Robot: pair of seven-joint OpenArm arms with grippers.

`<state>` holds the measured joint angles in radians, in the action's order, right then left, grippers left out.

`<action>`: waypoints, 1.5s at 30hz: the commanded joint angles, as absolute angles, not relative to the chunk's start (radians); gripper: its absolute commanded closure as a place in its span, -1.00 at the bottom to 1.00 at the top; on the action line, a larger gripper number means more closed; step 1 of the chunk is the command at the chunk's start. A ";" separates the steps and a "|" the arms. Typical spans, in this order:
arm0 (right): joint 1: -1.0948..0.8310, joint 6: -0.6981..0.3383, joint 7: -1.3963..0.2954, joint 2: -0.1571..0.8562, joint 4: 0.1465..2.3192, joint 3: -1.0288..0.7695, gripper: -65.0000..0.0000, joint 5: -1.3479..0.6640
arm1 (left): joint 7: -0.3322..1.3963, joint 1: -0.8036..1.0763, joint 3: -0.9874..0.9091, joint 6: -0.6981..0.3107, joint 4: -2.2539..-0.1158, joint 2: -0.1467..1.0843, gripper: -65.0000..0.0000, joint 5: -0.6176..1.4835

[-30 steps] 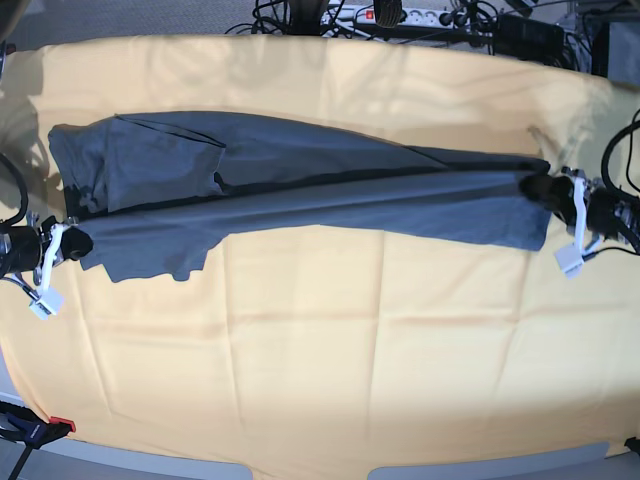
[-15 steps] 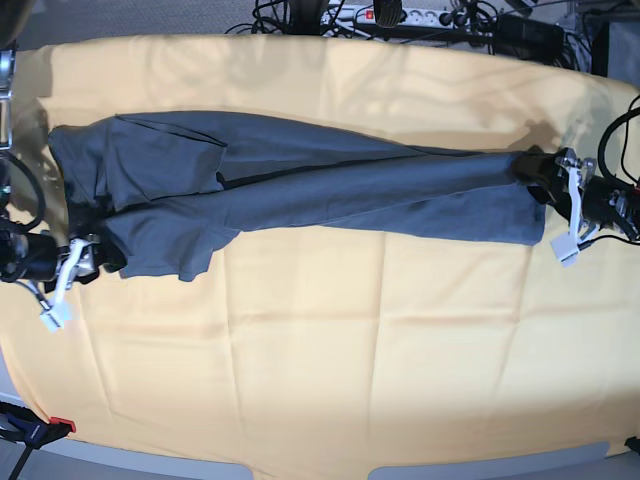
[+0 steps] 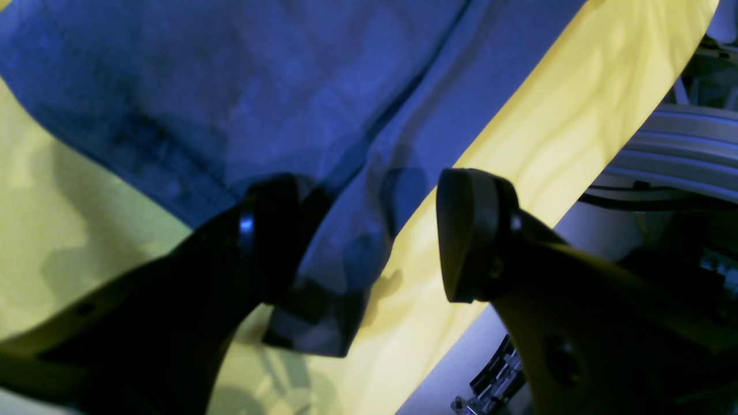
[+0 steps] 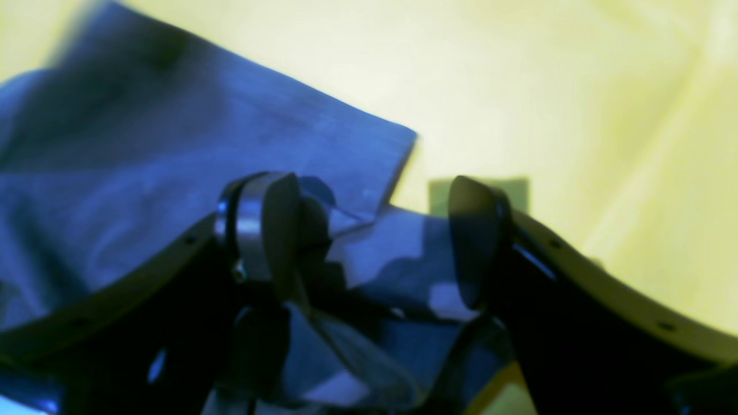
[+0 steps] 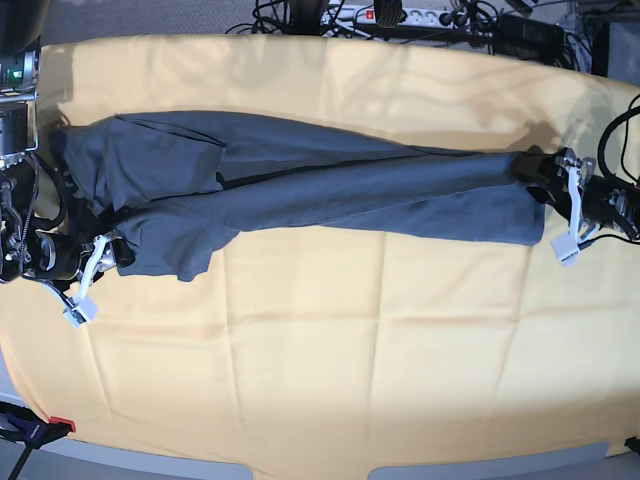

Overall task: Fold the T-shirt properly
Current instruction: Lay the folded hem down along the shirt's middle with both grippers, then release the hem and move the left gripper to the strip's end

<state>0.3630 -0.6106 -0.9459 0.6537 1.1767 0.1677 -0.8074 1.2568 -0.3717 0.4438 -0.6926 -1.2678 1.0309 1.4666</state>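
The dark slate-grey T-shirt [image 5: 320, 185] lies folded lengthwise as a long, wrinkled band across the yellow cloth [image 5: 320, 350]. My left gripper [image 5: 541, 182] sits at the band's right end. In the left wrist view it [image 3: 369, 236] is open, and a loose corner of the T-shirt [image 3: 230, 86] lies between and under its fingers [image 3: 473, 230]. My right gripper [image 5: 117, 252] is at the band's lower left end. It [image 4: 375, 236] is open too, with slack folds of the T-shirt [image 4: 173, 144] bunched between its fingers [image 4: 277, 230], not pinched.
Cables and a power strip [image 5: 400, 15] run behind the table's far edge. White tags hang from both wrists [image 5: 568, 245] [image 5: 78, 308]. A small red piece [image 5: 62, 424] sits at the front left edge. The yellow cloth reaches the table's rounded front edge.
Both grippers have opened and let go of the T-shirt's ends. The taut band has gone slack and settled on the cloth. The right gripper has shifted inward along the lower left edge.
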 commanded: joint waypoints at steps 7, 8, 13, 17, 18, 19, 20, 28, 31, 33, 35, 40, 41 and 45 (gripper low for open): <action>0.359 -0.595 -0.926 0.639 1.187 0.157 -0.29 -0.830 | 1.250 -0.388 0.430 -0.698 -1.274 1.041 -0.21 1.484; 0.353 -0.602 -0.926 0.627 1.187 0.157 -0.27 -0.829 | 1.250 -0.388 0.430 -0.698 -1.274 1.041 -0.21 1.484; 0.344 -0.680 -0.918 0.596 1.187 0.156 0.32 -0.838 | 1.250 -0.388 0.430 -0.698 -1.274 1.041 -0.21 1.484; 0.377 -0.693 -0.893 0.599 1.190 0.155 1.00 -0.841 | 1.250 -0.388 0.430 -0.698 -1.274 1.042 -0.21 1.484; 0.385 -0.693 -0.894 0.599 1.192 0.154 1.00 -0.846 | 1.250 -0.388 0.430 -0.698 -1.274 1.042 -0.21 1.484; 0.394 -0.693 -0.902 0.600 1.195 0.154 1.00 -0.865 | 1.250 -0.388 0.430 -0.698 -1.274 1.042 -0.21 1.484; 0.397 -0.698 -0.918 0.603 1.202 0.154 1.00 -0.896 | 1.250 -0.388 0.430 -0.698 -1.274 1.042 -0.21 1.484; 0.366 -0.698 -1.083 0.695 1.374 0.148 1.00 -1.224 | 1.249 -0.414 0.429 -0.698 -1.274 1.042 -0.21 1.484; 0.315 -0.698 -1.087 0.736 1.486 0.142 1.00 -1.235 | 1.248 -0.445 0.429 -0.698 -1.274 1.042 -0.21 1.484; 0.271 -0.698 -1.086 0.762 1.562 0.141 1.00 -1.234 | 1.242 -0.472 0.429 -0.698 -1.274 1.042 -0.21 1.484; 0.226 -0.698 -1.087 0.788 1.629 0.141 1.00 -1.231 | 1.230 -0.501 0.429 -0.698 -1.274 1.042 -0.21 1.484; 0.133 -0.698 -1.114 0.863 1.750 0.141 1.00 -1.231 | 1.226 -0.569 0.429 -0.698 -1.274 1.042 -0.21 1.457; 0.119 -0.698 -1.120 0.880 1.768 0.141 1.00 -1.231 | 1.224 -0.579 0.429 -0.698 -1.274 1.044 -0.21 1.451; 0.077 -0.698 -1.132 0.953 1.825 0.141 1.00 -1.232 | 1.204 -0.596 0.429 -0.698 -1.274 1.050 -0.21 1.448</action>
<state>0.0593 -0.6930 -1.1393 0.9302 1.8111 0.1547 -1.2137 1.2160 -0.5716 0.4431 -0.6930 -1.2675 1.0237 1.4319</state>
